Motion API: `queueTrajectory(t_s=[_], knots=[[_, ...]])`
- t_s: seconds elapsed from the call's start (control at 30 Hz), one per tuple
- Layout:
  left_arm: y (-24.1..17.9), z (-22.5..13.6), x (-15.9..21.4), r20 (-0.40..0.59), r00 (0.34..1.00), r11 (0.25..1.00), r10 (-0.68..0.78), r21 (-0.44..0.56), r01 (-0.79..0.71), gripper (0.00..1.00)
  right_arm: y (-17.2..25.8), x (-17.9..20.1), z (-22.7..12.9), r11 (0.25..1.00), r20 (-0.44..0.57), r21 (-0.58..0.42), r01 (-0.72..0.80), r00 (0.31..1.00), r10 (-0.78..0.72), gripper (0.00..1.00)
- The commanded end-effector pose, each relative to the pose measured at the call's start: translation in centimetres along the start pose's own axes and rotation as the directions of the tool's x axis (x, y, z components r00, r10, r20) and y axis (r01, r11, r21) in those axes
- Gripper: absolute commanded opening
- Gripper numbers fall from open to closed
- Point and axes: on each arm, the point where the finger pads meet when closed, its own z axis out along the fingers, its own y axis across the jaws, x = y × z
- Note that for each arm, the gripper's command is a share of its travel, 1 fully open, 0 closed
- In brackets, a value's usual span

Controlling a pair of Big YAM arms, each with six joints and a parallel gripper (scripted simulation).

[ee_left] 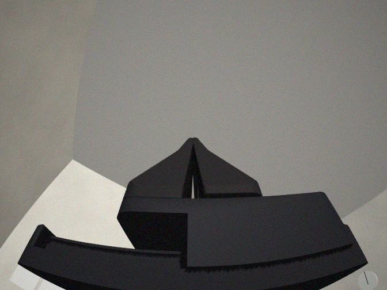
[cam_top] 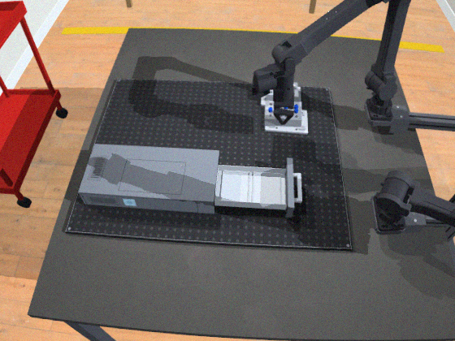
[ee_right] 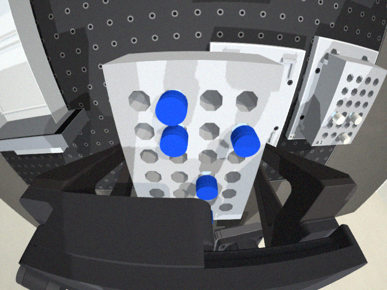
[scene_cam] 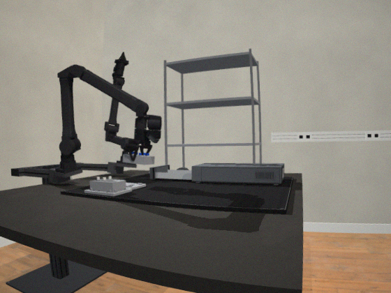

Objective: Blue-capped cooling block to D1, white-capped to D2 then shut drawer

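The right tool [cam_top: 283, 115] [scene_cam: 141, 153] [ee_right: 193, 144] pinches the blue-capped block [cam_top: 284, 118] [scene_cam: 138, 159] [ee_right: 190, 125] above D1 [cam_top: 286, 131] [ee_right: 289, 90]; the left tool [ee_left: 192, 144] is pressed together; the white-capped block [scene_cam: 107, 185] [ee_right: 353, 93] sits on D2 [scene_cam: 121, 192] [ee_right: 303, 93]; the drawer [cam_top: 252, 207] [scene_cam: 174, 174] stands open.
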Motion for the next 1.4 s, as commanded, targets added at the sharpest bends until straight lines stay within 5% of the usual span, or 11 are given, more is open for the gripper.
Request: queueTrajectory(t_s=[0.0,0.53,0.63,1.03,1.37], knots=[[-0.2,0.8,2.3,-0.034,0.999,1.000,0.008,0.001,-0.008,0.00,-0.5,-3.1,-7.0,0.998,0.153,-0.065,0.008,0.988,0.003,0.00],[-0.2,0.8,2.3,-0.034,0.999,1.000,0.008,0.001,-0.008,0.00,-4.1,-0.3,-4.5,0.999,0.121,-0.050,0.011,0.993,-0.005,0.00],[-0.2,0.8,2.3,-0.034,0.999,1.000,0.008,0.001,-0.008,0.00,-4.7,-0.4,-5.0,0.998,0.173,-0.066,0.005,0.985,0.006,0.00],[-0.2,0.8,2.3,-0.034,0.999,1.000,0.008,0.001,-0.008,0.00,-7.2,0.3,-5.9,0.999,0.105,-0.043,0.013,0.994,-0.008,0.00],[-0.2,0.8,2.3,-0.034,0.999,1.000,0.008,0.001,-0.008,0.00,-8.9,1.9,-3.9,0.998,0.174,-0.056,0.005,0.985,0.005,0.00]])
